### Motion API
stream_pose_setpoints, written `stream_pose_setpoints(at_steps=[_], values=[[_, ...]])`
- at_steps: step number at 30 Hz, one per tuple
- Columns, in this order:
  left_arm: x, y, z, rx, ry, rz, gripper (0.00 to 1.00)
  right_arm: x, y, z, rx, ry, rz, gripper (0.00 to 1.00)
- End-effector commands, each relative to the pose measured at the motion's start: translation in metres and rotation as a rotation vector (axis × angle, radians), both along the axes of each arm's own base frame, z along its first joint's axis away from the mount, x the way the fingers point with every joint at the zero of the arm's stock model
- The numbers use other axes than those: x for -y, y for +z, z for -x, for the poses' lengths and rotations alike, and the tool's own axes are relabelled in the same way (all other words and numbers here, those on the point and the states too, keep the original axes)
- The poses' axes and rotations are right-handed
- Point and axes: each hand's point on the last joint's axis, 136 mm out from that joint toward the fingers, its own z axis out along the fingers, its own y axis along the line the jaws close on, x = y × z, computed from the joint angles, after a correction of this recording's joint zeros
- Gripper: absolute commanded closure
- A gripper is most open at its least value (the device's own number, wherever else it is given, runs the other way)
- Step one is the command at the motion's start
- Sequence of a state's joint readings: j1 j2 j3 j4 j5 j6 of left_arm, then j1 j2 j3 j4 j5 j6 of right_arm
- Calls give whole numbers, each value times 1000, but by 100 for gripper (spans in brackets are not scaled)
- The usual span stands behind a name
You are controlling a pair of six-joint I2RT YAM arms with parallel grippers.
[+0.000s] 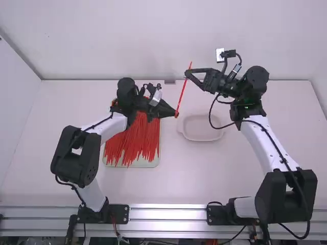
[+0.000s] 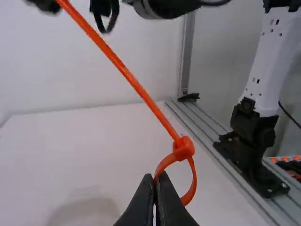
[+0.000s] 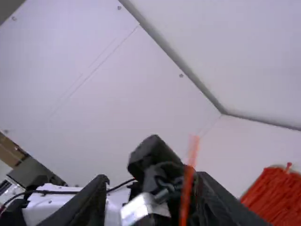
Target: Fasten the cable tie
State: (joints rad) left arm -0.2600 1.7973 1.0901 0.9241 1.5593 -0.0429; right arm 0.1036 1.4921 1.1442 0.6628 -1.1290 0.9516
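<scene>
The red cable tie (image 1: 181,94) is held clear of the table so that its strap can be drawn through the head (image 2: 183,148), where it is already threaded, and a small loop (image 2: 192,181) is formed. This loop is pinched by the left gripper (image 2: 154,182), whose fingers are pressed together on it. The left arm is stretched toward 1 o'clock above the tray of spare ties (image 1: 134,143). The strap's free end, at 1 o'clock from that gripper, is straddled by the right gripper (image 1: 188,75), its fingers spread apart and its wrist turned toward 9 o'clock. Tightening is judged unfinished.
</scene>
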Motion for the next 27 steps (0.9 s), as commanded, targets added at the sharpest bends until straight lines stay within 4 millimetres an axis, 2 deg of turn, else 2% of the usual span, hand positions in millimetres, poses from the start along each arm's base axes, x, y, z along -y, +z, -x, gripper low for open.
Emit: stream_pose_setpoints(at_steps=[1,3,7,11,19,23,27], values=[[-1,5,0,-108,5,-25,98,1,8,6,94,3,42,48],[-2,16,1,-74,16,-10,98,2,-6,4,58,6,72,48],[-1,30,-7,-88,79,25,98,1,-22,8,6,34,101,47],[-5,39,-15,-102,131,55,98,-12,-25,22,7,113,108,48],[-11,54,-27,-116,160,63,98,-34,-25,38,36,185,113,48],[-16,66,-31,-105,161,64,98,-37,-25,40,40,196,113,47],[-25,78,-38,-117,181,68,98,-34,-26,42,45,209,114,42]])
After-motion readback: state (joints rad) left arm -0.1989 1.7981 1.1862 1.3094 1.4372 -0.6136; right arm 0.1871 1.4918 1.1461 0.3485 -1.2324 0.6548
